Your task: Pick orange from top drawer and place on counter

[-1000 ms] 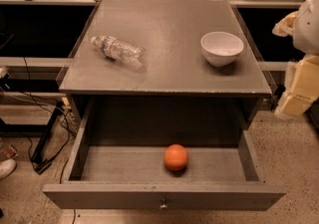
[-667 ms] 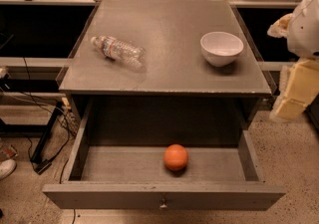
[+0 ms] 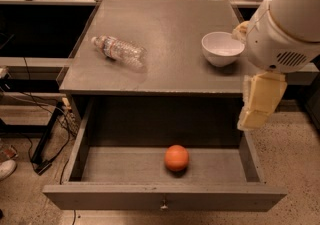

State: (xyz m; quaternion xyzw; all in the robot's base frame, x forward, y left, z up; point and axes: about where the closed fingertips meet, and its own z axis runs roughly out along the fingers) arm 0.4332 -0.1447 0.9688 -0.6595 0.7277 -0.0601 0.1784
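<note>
The orange (image 3: 176, 157) lies on the floor of the open top drawer (image 3: 162, 200), near the middle and close to the front panel with its small knob. The counter (image 3: 165, 44) is the grey cabinet top above the drawer. My gripper (image 3: 254, 117) hangs from the white arm at the right, above the drawer's right side wall and just in front of the counter's front right corner. It is to the right of the orange and higher than it, well apart from it, and holds nothing that I can see.
A clear plastic bottle (image 3: 119, 49) lies on its side at the counter's left. A white bowl (image 3: 222, 48) stands at the counter's right, close to my arm. Cables and a stand lie on the floor at the left.
My arm has swung in from the right edge, leftward and closer to the drawer's right side. The orange, bottle and bowl have not moved.
</note>
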